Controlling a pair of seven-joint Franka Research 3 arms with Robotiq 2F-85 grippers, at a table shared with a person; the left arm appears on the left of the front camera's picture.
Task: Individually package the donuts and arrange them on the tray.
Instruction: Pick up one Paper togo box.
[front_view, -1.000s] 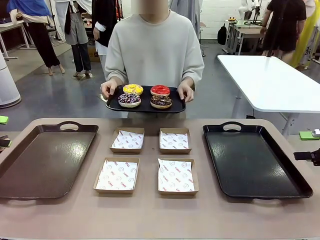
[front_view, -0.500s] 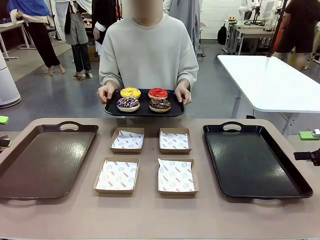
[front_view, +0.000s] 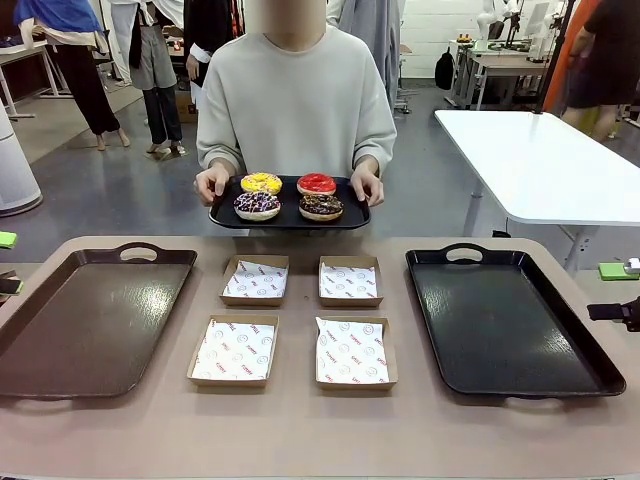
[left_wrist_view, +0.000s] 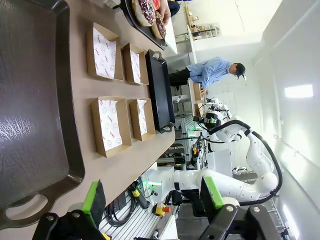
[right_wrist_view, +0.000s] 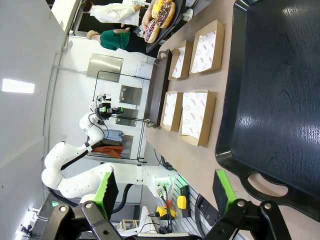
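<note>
A person at the far side holds a small black serving tray (front_view: 290, 219) above the table's far edge. On it lie the yellow donut (front_view: 261, 182), the red donut (front_view: 317, 183), the chocolate donut with purple-white sprinkles (front_view: 257, 205) and another chocolate donut (front_view: 321, 207) with sprinkles. The donuts (left_wrist_view: 146, 11) (right_wrist_view: 161, 15) also appear far off in both wrist views. My left gripper (left_wrist_view: 152, 200) is open beyond the near end of the brown tray (left_wrist_view: 30, 100). My right gripper (right_wrist_view: 165, 187) is open and empty to the right of the black tray (right_wrist_view: 275, 100).
Several open cardboard boxes with printed paper liners (front_view: 255, 279) (front_view: 350, 281) (front_view: 234, 350) (front_view: 354, 352) sit mid-table between the brown tray (front_view: 90, 320) on the left and the black tray (front_view: 505, 320) on the right. A white table (front_view: 540, 160) stands behind.
The person has shifted the serving tray with the donuts slightly to the left and a little lower. Both grippers and the boxes have not moved.
</note>
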